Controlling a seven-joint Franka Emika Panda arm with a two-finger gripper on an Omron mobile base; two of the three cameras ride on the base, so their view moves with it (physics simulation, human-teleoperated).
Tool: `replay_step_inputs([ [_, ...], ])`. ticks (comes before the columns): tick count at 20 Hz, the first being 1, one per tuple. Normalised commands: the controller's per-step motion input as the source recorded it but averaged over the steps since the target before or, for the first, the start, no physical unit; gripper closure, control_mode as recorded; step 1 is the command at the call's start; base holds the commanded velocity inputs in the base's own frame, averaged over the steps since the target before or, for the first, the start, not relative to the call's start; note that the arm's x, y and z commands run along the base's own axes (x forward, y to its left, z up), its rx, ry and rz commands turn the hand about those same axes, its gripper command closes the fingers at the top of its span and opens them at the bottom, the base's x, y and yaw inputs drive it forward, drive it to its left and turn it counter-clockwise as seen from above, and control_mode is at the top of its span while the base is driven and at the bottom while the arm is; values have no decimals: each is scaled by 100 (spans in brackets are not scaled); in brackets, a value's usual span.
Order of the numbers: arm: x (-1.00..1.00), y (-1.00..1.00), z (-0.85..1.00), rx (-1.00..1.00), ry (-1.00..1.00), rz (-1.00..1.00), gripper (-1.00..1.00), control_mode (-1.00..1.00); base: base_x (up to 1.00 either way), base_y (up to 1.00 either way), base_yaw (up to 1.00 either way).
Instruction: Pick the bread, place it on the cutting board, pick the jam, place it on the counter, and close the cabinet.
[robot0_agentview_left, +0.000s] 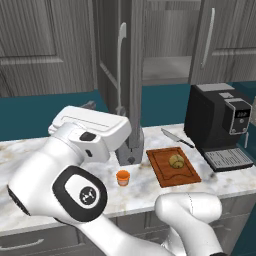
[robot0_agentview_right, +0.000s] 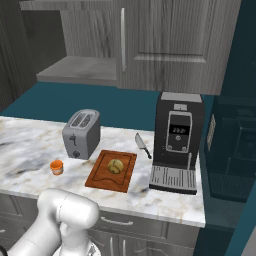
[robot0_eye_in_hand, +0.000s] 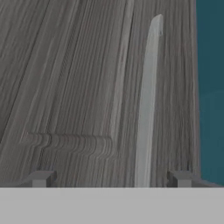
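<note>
Facing cabinet (robot0_eye_in_hand: 87, 87) door w/ jaws apart, bread (robot0_agentview_right: 115, 166) on cutting board (robot0_agentview_right: 97, 181), jam (robot0_agentview_right: 56, 167) near counter (robot0_agentview_right: 165, 200) edge

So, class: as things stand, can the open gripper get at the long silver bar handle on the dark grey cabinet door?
Probably yes: the gripper faces the handle with open jaws and nothing between.

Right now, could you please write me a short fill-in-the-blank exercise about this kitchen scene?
1. The bread lies on the ____.
2. The jam stands on the ____, apart from the board.
3. The knife lies between the cutting board and the ____ machine.
4. The pincer faces a cabinet door with its jaws ____.

Missing words: cutting board; counter; coffee; open
</note>
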Motion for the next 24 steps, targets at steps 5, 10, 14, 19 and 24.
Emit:
replay_step_inputs([
  [5,7,-5,-1,0,-1,-2,-100,-100,0,0,0],
  [10,1,-20,0,0,0,0,-100,-100,0,0,0],
  [14,4,-23,0,0,0,0,-100,-100,0,0,0],
  [19,7,-25,0,0,0,0,-100,-100,0,0,0],
  [24,8,-43,0,0,0,0,-100,-100,0,0,0],
])
